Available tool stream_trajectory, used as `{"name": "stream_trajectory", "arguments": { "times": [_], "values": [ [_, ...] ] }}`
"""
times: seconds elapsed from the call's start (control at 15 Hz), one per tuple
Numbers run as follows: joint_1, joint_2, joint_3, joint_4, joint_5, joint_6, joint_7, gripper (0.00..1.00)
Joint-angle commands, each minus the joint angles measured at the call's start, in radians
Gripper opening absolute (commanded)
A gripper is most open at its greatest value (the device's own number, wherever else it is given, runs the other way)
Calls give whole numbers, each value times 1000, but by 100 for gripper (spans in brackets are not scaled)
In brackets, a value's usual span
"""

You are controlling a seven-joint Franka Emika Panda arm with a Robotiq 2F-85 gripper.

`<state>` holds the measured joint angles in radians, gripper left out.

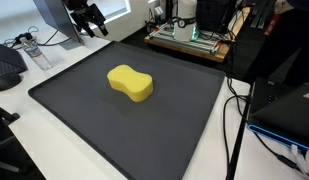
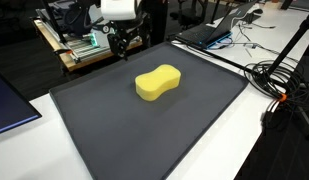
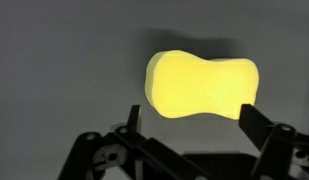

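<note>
Yellow sponge (image 1: pixel 131 83) on dark mat (image 1: pixel 184 120) is being judged light, soft, squashy, best pinched across its narrow waist; gripper (image 1: pixel 91 20) is being held wide open, empty, well apart.

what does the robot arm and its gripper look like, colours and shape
The white rounded arm link ends in a black two-finger gripper with a blocky body. In the wrist view its dark flat fingers are slim, backed by open black linkage struts. Small pale round fittings on it can be made out.
</note>
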<state>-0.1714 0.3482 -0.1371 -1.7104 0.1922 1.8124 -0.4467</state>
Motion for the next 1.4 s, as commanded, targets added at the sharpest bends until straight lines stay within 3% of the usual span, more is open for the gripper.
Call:
{"name": "stream_trajectory", "arguments": {
  "times": [0.0,0.33,0.6,0.93,1.33],
  "values": [
    [17,98,37,157,-93,-75,81,100],
    [49,194,72,284,-150,-110,145,100],
    [67,206,90,299,-154,-162,201,100],
    [67,91,121,127,-116,-74,205,100],
    [76,-76,107,-176,-48,207,387,100]
  ]
}}
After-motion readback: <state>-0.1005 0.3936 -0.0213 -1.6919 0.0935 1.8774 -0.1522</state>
